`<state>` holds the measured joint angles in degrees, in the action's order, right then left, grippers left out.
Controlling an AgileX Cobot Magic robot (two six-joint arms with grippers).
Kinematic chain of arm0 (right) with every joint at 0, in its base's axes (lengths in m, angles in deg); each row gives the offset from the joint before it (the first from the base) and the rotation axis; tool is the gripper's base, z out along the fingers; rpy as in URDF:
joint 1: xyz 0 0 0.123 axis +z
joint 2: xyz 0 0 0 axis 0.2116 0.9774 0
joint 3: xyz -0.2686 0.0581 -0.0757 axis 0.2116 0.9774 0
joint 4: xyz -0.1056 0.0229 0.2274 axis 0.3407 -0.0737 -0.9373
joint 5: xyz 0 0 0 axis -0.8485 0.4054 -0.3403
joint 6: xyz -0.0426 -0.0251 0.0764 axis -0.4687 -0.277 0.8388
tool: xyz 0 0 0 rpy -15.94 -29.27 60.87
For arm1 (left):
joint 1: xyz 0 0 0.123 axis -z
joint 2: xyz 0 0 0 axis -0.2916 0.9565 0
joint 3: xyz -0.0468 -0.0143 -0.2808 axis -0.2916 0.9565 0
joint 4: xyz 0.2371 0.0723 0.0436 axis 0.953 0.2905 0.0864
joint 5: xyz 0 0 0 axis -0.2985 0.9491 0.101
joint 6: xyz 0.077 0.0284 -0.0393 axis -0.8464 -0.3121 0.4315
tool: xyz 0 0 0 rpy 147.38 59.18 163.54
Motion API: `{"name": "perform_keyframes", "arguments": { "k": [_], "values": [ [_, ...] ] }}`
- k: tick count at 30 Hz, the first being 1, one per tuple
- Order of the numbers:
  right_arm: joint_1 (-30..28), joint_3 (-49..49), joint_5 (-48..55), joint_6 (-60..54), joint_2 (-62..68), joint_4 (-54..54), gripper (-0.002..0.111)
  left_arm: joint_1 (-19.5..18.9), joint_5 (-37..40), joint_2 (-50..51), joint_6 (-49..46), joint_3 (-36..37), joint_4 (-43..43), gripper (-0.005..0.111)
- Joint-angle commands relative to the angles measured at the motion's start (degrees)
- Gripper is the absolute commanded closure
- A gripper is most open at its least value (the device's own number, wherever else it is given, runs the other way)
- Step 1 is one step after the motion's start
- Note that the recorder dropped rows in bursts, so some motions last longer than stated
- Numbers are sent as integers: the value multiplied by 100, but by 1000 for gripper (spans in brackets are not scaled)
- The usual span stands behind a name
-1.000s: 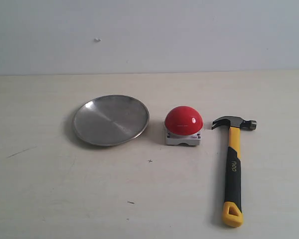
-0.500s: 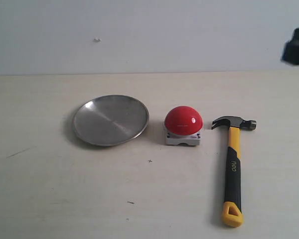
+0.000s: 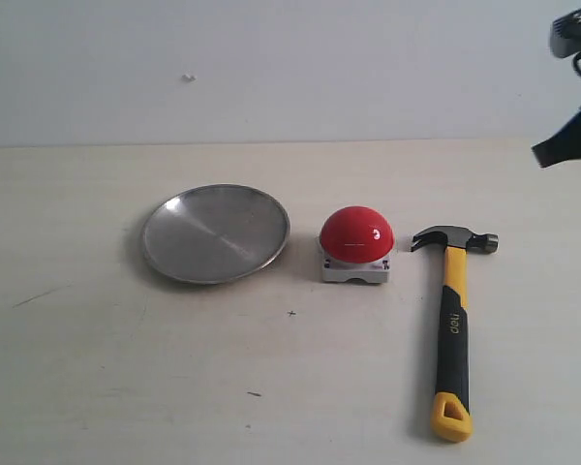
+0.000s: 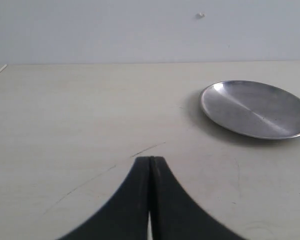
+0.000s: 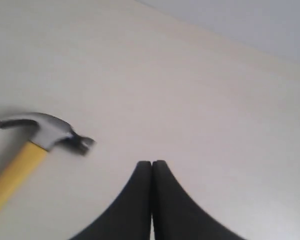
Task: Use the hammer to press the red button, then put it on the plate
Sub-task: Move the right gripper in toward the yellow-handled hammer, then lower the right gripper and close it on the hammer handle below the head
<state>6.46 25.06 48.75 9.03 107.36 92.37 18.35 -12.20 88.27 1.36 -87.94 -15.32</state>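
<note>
The hammer (image 3: pixel 453 320) lies flat on the table at the right, dark head toward the wall, yellow looped end toward the front edge. Its head (image 5: pixel 45 131) shows in the right wrist view, off to one side of the fingers. The red button (image 3: pixel 356 235) sits on its grey base just left of the hammer head. The silver plate (image 3: pixel 216 232) rests left of the button and holds nothing. My right gripper (image 3: pixel 565 145) hangs at the upper right edge, above and right of the hammer, shut and holding nothing (image 5: pixel 151 164). My left gripper (image 4: pixel 150 160) is shut, short of the plate (image 4: pixel 255 107).
A pale wall (image 3: pixel 290 68) rises behind the table. Thin scratch marks (image 4: pixel 147 148) cross the tabletop in front of the left fingers.
The right arm has come into the exterior view at the upper right edge and moved lower and further in. Hammer, button and plate have not moved.
</note>
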Motion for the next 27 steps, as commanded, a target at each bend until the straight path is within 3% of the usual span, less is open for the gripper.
{"name": "perform_keyframes", "arguments": {
  "k": [1,4,8,14,21,27],
  "values": [
    [-91,-340,2030,1976,64,1991,108,-9,-26,-37,-25,0,22,107],
    [-91,-435,2512,2374,74,1802,108,-9,-26,-37,-25,0,22,107],
    [-91,-444,2826,1676,130,-20,108,-9,-26,-37,-25,0,22,107],
    [32,-310,3419,1917,421,-1833,108,-9,-26,-37,-25,0,22,107],
    [875,-106,2027,2632,743,-1892,108,-9,-26,-37,-25,0,22,107],
    [1046,-133,835,2608,1480,-1806,108,-9,-26,-37,-25,0,22,107]
  ]
}}
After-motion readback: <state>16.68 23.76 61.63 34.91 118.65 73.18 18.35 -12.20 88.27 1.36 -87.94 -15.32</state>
